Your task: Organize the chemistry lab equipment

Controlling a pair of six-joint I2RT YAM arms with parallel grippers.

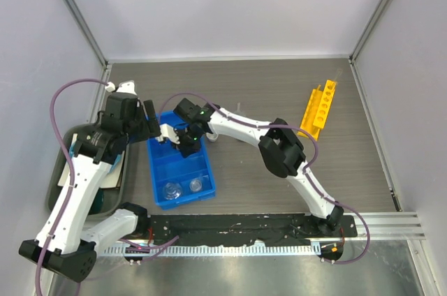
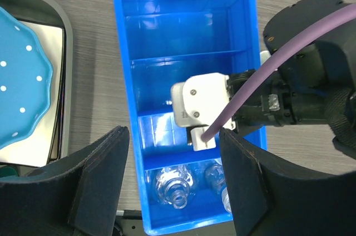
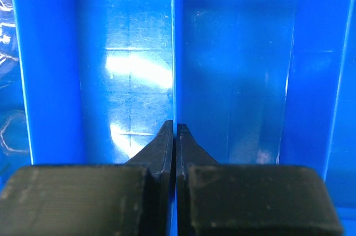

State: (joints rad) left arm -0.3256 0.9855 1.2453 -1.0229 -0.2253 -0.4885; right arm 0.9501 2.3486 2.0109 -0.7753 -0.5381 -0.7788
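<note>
The blue bin (image 1: 180, 167) sits on the desk (image 1: 265, 86) left of its middle, long side running from the near edge towards the far one, and cross walls split it into compartments. Two small clear glass vials (image 2: 172, 188) lie in the compartment at the bin's near end, side by side and close together. The other compartments show only bare blue floor.

The right gripper (image 3: 174, 127) reaches down into the middle of the bin with its jaws closed on a thin divider wall, pinched between them. In its own wrist view the tips sit one on each side of that wall (the glassware shows only as faint outlines at the left edge of that view).

The left gripper (image 2: 172, 136) hovers over the bin's far left corner, looking down along the bin. Its jaws are released, spread wide, and they grasp nothing. Seen from its wrist, the right arm's white and black wrist lies between its fingers (image 2: 100, 186).

The yellow holed rack (image 1: 319, 109) lies towards the far right corner of the desk, well apart from the bin and both grippers.

At the left edge of the desk a grey tray (image 2: 61, 41) carries the teal dotted plate (image 2: 22, 97), just beside the bin.
</note>
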